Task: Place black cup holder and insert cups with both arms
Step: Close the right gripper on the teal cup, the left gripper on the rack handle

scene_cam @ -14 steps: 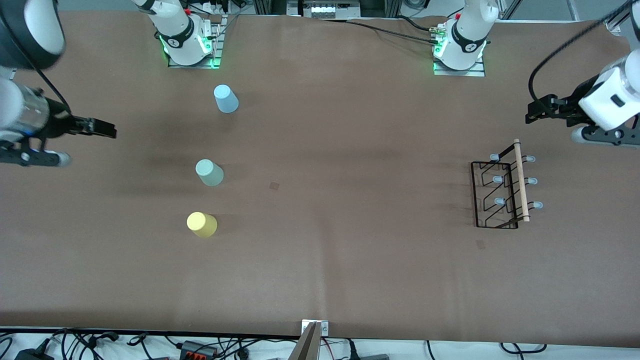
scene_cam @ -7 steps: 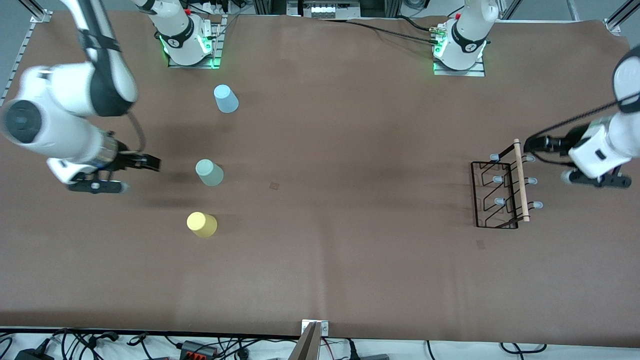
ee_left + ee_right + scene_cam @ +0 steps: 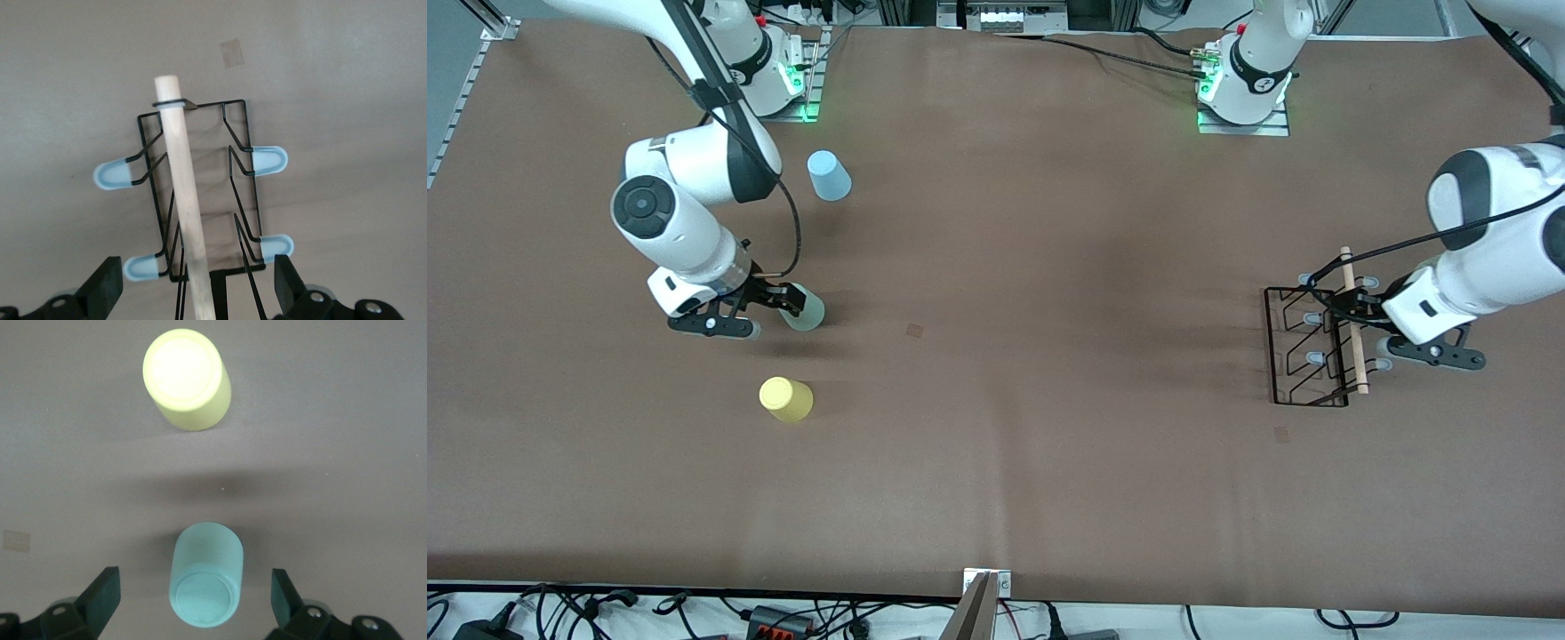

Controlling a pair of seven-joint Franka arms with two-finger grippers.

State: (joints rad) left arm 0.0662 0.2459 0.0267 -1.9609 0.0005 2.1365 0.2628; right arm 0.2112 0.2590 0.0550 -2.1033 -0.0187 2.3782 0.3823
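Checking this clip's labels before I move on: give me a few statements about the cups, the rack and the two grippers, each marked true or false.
1. The right gripper has open jaws on either side of the mint cup. True.
2. The left gripper holds the yellow cup. False: it is over the rack, jaws open on either side of its wooden handle.
3. All three cups stand on the table. True: none is on the rack yet.
4. The blue cup is nearest the front camera. False: the yellow cup is.
5. The rack lies toward the right arm's end. False: the left arm's end.
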